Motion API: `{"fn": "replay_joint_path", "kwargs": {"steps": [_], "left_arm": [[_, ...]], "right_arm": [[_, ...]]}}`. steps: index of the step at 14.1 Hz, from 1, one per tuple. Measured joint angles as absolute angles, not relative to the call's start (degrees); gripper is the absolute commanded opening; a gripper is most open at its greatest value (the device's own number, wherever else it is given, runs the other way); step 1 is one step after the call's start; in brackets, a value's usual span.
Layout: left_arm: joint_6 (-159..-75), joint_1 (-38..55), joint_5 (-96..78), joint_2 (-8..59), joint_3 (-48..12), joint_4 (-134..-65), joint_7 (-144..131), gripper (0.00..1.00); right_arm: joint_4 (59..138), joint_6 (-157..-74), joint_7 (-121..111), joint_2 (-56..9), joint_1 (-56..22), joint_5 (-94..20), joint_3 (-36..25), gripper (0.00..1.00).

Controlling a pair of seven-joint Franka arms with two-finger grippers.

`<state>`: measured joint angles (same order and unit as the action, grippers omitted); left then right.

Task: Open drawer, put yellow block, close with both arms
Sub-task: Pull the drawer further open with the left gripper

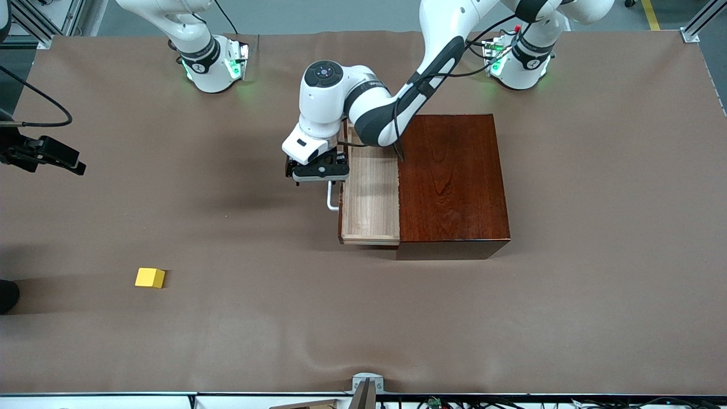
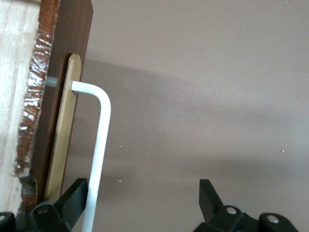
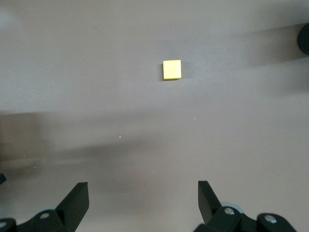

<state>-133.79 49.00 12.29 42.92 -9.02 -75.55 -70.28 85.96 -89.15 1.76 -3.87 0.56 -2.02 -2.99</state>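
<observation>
Hovering at the drawer (image 1: pixel 372 196) front, my left gripper (image 1: pixel 318 170) stands wide, one finger (image 2: pixel 72 198) just beside the white handle (image 2: pixel 99 145), gripping nothing. The tray is pulled out toward the right arm's end, its long axis running toward the front camera. My right gripper (image 3: pixel 142 198) is also wide and empty, up over bare table with the block (image 3: pixel 172 69) ahead of it. That block (image 1: pixel 150 278) sits well apart from the drawer, so my right arm is nearer; its edges look roughly square to the table, though I can't be sure.
</observation>
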Motion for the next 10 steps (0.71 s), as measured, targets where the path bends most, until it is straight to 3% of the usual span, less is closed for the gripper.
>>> {"fn": "replay_joint_path", "kwargs": {"steps": [6,10], "left_arm": [[-133.2,49.0,12.0,42.5,-9.0,-75.5,-70.6,1.0],[-128.1,50.3,10.3,41.9,-10.8,-73.2,-71.5,1.0]], "right_arm": [[86.0,-89.1,1.8,-3.9,0.6,-2.0,-3.0,1.0],[86.0,-89.1,1.8,-3.9,0.6,-2.0,-3.0,1.0]]}}
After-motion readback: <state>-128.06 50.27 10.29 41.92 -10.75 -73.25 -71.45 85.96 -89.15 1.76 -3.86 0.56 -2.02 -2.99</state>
